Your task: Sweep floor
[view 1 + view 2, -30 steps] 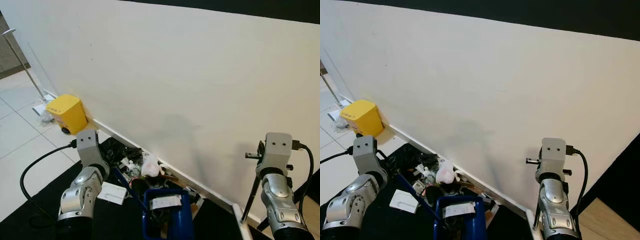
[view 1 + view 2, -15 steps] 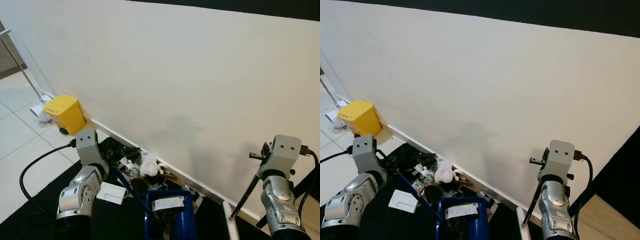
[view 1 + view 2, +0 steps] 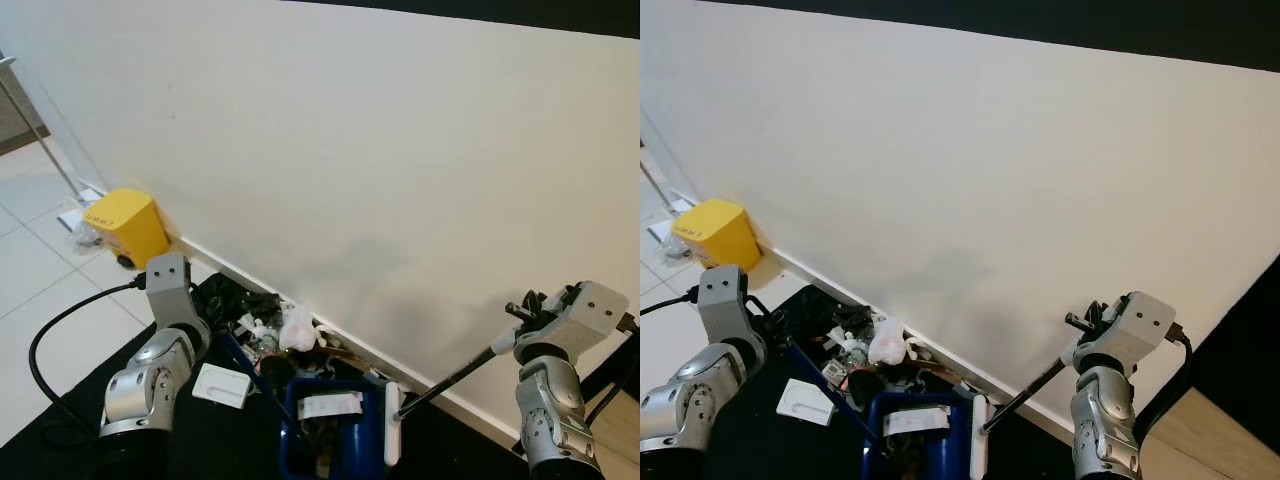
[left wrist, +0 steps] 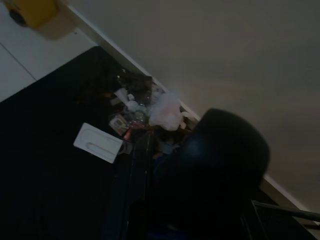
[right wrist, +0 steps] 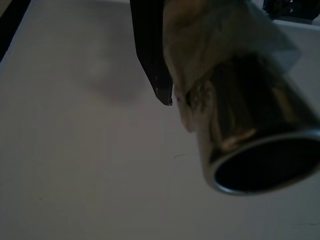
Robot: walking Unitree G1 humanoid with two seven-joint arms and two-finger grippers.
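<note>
Holding, right gripper [image 3: 525, 322]: at lower right of the head view, it looked clamped on the top of the broom handle [image 3: 455, 375]. The wrist view showed one black finger [image 5: 159, 85] pressed beside the handle's open metal end.
Left gripper [image 4: 220, 170]: low at lower left, aimed at the litter. It was a dark mass in the wrist view, so its grip could not be told.
Broom head [image 3: 390, 438]: white, at bottom centre, just beside the right edge of the dustpan [image 3: 345, 430].
Dustpan: blue, on the black mat [image 3: 225, 445] at bottom centre, with a white slip [image 3: 330, 405] and dark scraps inside.
Litter pile [image 3: 262, 330]: heaped against the skirting just above the dustpan. It included a pale crumpled bag [image 3: 299, 328].
Flat white packet [image 3: 222, 385]: lay alone on the mat, left of the dustpan.
Yellow box [image 3: 128, 226]: at the wall, middle left, well apart from the pile.
Progress (judged): litter was gathered and part of it was in the pan. Most of the pile and the packet remained to be swept in.
Count: one broom, one dustpan, one pile, one packet, one yellow box.
</note>
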